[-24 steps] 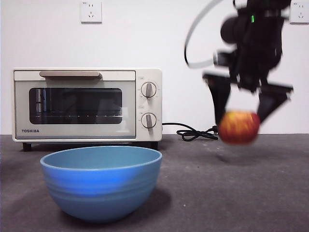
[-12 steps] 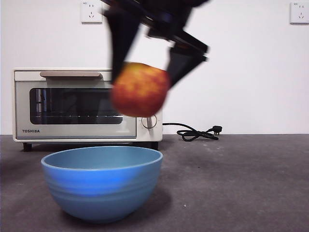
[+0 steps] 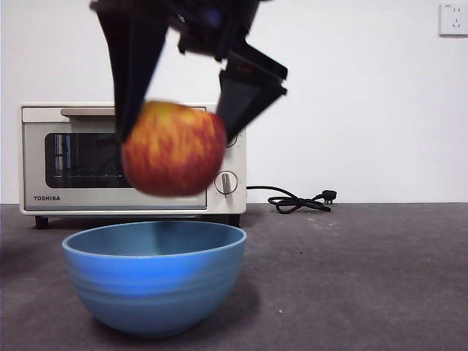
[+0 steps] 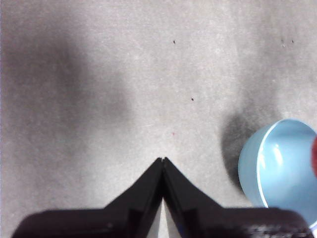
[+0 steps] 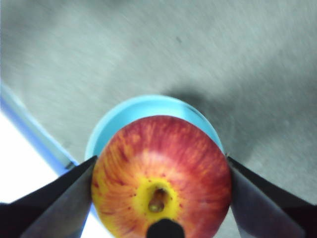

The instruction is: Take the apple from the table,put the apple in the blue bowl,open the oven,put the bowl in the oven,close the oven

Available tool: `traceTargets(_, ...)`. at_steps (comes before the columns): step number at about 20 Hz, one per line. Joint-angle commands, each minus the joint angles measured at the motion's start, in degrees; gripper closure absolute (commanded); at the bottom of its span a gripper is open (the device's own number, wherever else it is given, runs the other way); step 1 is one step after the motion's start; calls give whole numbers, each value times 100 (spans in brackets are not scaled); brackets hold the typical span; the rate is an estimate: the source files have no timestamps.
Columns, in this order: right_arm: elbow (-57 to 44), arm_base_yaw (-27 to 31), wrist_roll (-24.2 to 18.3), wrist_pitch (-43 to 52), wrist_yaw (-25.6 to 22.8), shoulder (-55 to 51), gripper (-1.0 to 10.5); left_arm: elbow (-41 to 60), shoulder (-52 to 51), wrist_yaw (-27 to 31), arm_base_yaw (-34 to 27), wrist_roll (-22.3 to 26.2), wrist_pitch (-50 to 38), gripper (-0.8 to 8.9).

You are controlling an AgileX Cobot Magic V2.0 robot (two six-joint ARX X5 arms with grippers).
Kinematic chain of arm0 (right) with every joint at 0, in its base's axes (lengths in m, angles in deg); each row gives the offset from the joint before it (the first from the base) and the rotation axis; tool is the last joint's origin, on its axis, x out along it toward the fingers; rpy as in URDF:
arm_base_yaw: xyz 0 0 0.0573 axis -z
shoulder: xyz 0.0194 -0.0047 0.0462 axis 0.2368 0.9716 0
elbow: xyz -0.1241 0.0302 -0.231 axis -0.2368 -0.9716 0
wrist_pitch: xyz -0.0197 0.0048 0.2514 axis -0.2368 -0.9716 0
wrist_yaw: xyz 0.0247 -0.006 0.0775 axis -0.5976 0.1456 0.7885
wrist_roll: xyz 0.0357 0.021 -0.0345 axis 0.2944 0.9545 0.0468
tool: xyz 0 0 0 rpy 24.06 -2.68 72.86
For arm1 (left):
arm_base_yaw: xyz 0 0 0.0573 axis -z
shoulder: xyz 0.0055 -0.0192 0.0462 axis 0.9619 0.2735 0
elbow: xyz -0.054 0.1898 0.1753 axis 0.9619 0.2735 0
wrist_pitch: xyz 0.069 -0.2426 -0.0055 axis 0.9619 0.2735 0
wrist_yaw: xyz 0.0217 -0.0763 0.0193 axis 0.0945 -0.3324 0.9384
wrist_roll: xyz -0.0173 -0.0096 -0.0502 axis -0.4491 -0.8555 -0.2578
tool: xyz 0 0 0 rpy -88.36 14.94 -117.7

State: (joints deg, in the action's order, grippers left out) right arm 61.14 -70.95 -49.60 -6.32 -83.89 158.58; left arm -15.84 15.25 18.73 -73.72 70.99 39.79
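My right gripper [image 3: 175,139] is shut on the red and yellow apple [image 3: 174,149], holding it in the air just above the blue bowl [image 3: 154,274]. In the right wrist view the apple [image 5: 161,176] sits between both jaws with the bowl [image 5: 148,106] directly below it. The bowl stands on the dark grey table [image 3: 351,278], in front of the cream oven [image 3: 88,157], whose door is closed. My left gripper [image 4: 163,161] hangs shut over bare table, with the bowl [image 4: 280,168] off to one side.
A black power cord [image 3: 296,201] lies on the table beside the oven against the white wall. A wall socket [image 3: 453,18] sits high at the right.
The right gripper has carried the apple from the right side leftward and slightly up, and it now hangs over the bowl. The bowl and oven have not moved.
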Motion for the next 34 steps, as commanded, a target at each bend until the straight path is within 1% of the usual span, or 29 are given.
traceTargets(1, -345, -11, 105, 317, -26, 52, 949, -13, -13, -15, 7, 79, -20, 819)
traceTargets(3, -520, -11, 168, 514, -26, 114, 946, -15, -13, -15, 7, 76, -59, 819)
traceTargets(6, -664, -11, 273, 798, 149, 177, 944, -44, -13, -114, 7, 52, -238, 819)
traceTargets(9, -708, -13, 284, 835, 151, 177, 934, -319, 2, -138, 7, 15, -459, 819)
traceTargets(10, -708, -11, 313, 863, 149, 177, 878, -498, 28, -136, 7, 13, -498, 819)
traceTargets(12, -708, -11, 310, 894, 210, 177, 698, -935, 129, -129, 7, 15, -553, 819)
traceTargets(14, -708, -11, 313, 896, 280, 190, 613, -1453, 350, -98, 7, 17, -553, 819)
traceTargets(17, -708, -11, 313, 887, 286, 203, 404, -2184, 817, -103, 7, 17, -516, 819)
traceTargets(18, -708, -11, 313, 894, 286, 203, 379, -2369, 968, -105, 7, 17, -516, 819)
traceTargets(26, -688, -11, 330, 861, 267, 116, 386, -3119, 2315, -149, 7, 39, -708, 819)
traceTargets(28, -691, -9, 380, 820, 236, 4, 455, -3316, 2627, -273, 7, 35, -796, 819)
traceTargets(30, -691, 0, 380, 817, 7, -109, 518, -3556, 2879, -310, 7, 35, -802, 819)
traceTargets(34, -691, 111, 358, 621, -39, -116, 515, -3770, 3032, -317, 7, 33, -861, 819)
